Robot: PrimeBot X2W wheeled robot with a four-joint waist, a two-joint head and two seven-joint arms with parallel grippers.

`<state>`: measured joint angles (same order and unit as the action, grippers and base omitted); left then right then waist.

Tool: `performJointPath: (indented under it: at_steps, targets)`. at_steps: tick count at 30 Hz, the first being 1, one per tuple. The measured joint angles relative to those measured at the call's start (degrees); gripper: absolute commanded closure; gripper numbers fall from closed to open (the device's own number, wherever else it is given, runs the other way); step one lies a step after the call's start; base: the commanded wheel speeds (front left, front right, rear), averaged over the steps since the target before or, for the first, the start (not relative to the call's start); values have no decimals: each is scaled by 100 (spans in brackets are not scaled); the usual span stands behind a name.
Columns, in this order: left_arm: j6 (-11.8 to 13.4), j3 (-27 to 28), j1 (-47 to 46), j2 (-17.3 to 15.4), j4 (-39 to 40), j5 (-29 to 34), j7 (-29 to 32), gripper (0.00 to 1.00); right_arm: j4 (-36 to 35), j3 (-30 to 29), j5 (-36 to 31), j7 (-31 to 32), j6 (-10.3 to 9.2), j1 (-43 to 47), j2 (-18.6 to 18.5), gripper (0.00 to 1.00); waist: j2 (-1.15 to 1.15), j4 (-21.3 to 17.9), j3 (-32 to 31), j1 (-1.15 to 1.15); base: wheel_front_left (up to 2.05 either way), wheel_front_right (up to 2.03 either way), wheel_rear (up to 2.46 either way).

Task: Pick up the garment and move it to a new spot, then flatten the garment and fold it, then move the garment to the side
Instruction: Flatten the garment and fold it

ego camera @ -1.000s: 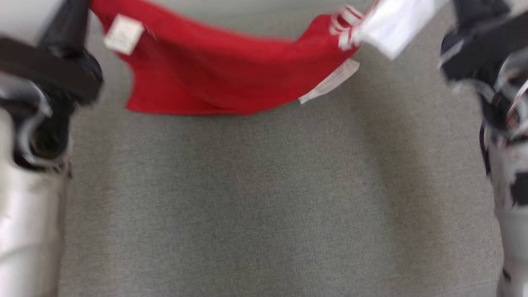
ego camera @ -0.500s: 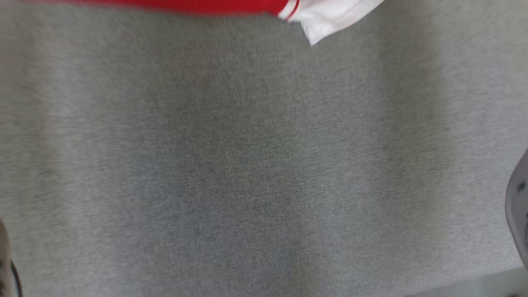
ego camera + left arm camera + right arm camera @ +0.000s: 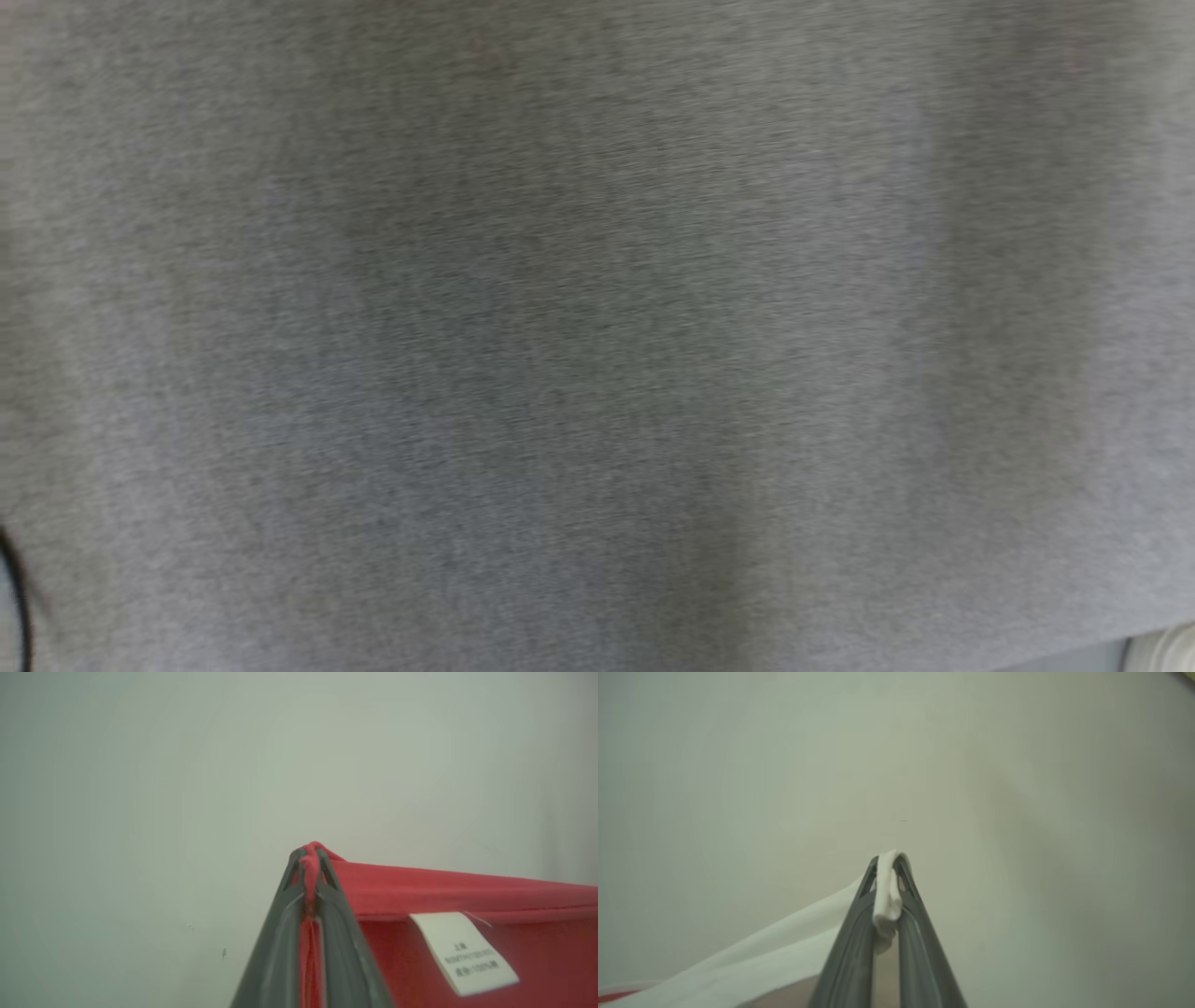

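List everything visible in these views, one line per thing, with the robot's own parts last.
garment: 1, red with a white part, held up at two edges
care label: 1, white with small print, on the red cloth, lower right of the left wrist view
fabric surface: 1, grey, across the head view, blurred
pale object: 1, whitish, lower right corner of the head view; too little shows to identify it
plain backdrop: 1, pale greenish white, upper part of both wrist views
left gripper: 1, dark grey fingers, shut on the garment's red edge
right gripper: 1, dark grey fingers, shut on the garment's white edge
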<state>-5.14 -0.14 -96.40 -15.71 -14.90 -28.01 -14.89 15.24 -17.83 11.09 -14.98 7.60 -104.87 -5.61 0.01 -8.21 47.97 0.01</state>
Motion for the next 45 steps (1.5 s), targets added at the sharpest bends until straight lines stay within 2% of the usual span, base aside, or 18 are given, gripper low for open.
performJointPath:
  at_steps: [3, 7, 16, 22, 26, 31, 33, 37, 45]
  targets:
    - [-46, 260, 3, 44, 122, 105, -10, 100, -456, 170, -109, -1, 2, -97, -45, 100, 0, 124, 31, 0, 0, 0, 0]
    - [-120, 419, 333, 100, 57, 220, -23, 100, -307, 680, -162, -16, 1, 198, -236, 100, -3, 217, 71, -3, 0, 0, 0]
    - [-222, 467, 2120, 405, 103, 203, -23, 100, -119, 1805, 408, -16, -3, 2228, -682, 100, -2, 294, 14, -2, 0, 0, 0]
    - [-236, 97, 3612, 416, 591, -374, -23, 100, -231, 2474, 770, 114, -2, 3895, -1155, 100, -2, 289, -360, -2, 0, 0, 0]
    - [-236, -160, 4719, 439, 724, -846, -23, 100, -427, 2273, 891, 732, -2, 5070, -1179, 100, -2, 279, -733, -2, 0, 0, 0]
    - [-238, -620, 6184, 343, 736, -1188, -24, 100, -882, 1870, 695, 2002, -2, 6735, -977, 100, -3, 257, -1310, -3, 0, 0, 0]
    - [-238, -680, 6628, 363, 730, -1185, -25, 100, -1149, 1707, 612, 2437, -3, 7304, -846, 100, -3, 248, -1554, -3, 0, 0, 0]
    - [-237, -678, 7363, 611, 673, -1212, -25, 100, -1585, 1347, 385, 3117, -3, 8306, -504, 100, -3, 240, -2032, -3, 0, 0, 0]
    - [-237, -630, 8437, 853, 595, -1014, -23, 100, -2194, 848, 191, 4054, -3, 9738, 124, 100, -2, 325, -2966, -3, 0, 0, 0]
